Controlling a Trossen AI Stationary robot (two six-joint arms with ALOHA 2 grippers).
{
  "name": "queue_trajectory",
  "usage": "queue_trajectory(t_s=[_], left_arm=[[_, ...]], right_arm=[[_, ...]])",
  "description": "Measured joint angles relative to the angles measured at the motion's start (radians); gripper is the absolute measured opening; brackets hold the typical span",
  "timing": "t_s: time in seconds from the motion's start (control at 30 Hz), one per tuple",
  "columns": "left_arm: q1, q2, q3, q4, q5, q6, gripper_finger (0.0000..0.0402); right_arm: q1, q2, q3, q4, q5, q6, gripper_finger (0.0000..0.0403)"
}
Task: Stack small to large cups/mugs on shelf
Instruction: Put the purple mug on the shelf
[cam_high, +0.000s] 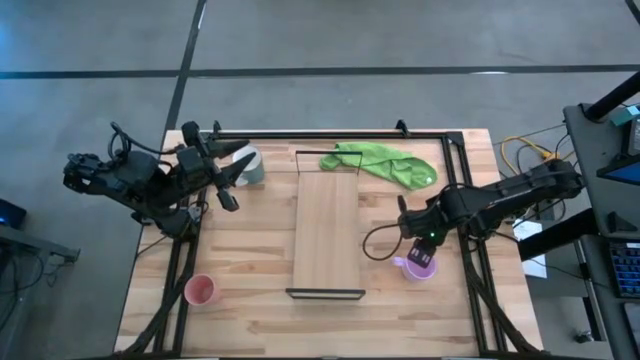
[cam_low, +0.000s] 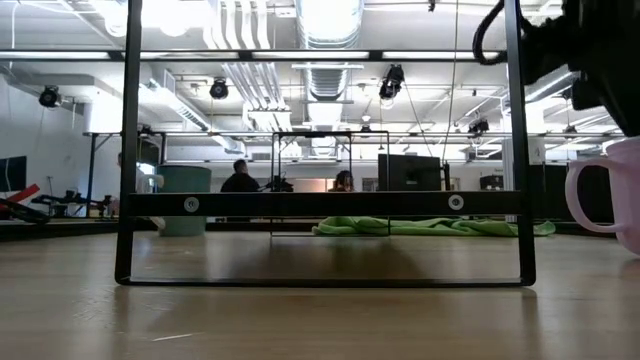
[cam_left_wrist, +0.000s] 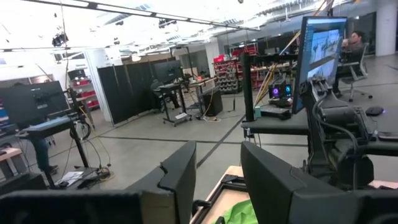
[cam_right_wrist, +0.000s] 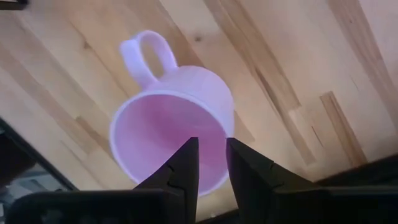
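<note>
lilac mug (cam_high: 418, 267) upright right of shelf (cam_high: 327, 230) | pink cup (cam_high: 201, 290) front-left | white-grey mug (cam_high: 248, 165), probably upright, back-left

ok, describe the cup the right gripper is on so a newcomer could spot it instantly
Start at the long light-wood shelf board in the table's middle, then look to its right, near the front end. There, directly under the right gripper, stands a lilac-purple handled mug, the fingers still above its rim. The salmon-pink handleless cup sits left of the shelf, the white-grey mug at the back left.

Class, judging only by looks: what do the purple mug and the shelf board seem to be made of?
Purple mug: probably matte plastic or glazed ceramic; smooth, evenly lilac, with little shine. Shelf board: light wood or veneer, with faint lengthwise grain; its thin black end frame looks like metal.
</note>
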Motion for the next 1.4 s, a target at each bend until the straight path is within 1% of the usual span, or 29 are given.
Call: queue_trajectory(t_s=[0.43,0.63,0.73,0.87,1.07,1.17,1.2,1.27,1.4], left_arm=[[0.000,0.009,0.000,0.001,0.000,0.000,0.0113],[0.000,0.010,0.000,0.000,0.000,0.000,0.0113],[0.000,0.010,0.000,0.000,0.000,0.000,0.0113],[0.001,0.010,0.000,0.000,0.000,0.001,0.0113],[0.001,0.010,0.000,0.000,0.000,0.001,0.0113],[0.001,0.010,0.000,0.001,0.000,0.001,0.0113],[0.001,0.010,0.000,0.001,0.000,0.001,0.0113],[0.001,0.011,0.000,0.001,0.000,0.001,0.0113],[0.001,0.017,0.000,0.003,0.000,0.001,0.0113]], right_arm=[[0.002,-0.001,-0.102,0.029,0.002,0.009,0.0073],[0.002,-0.001,-0.112,0.052,0.002,0.007,0.0071],[0.002,-0.001,-0.112,0.055,0.002,0.006,0.0059],[0.002,-0.001,-0.112,0.060,0.001,0.005,0.0019],[0.001,0.000,-0.094,0.097,0.021,0.008,0.0010],[-0.008,0.000,-0.024,0.102,0.065,0.003,0.0010],[-0.015,0.000,0.004,0.102,0.093,-0.004,0.0010],[-0.027,0.000,0.071,0.105,0.177,-0.030,0.0010],[-0.052,0.000,0.199,0.148,0.383,-0.112,0.0009]])
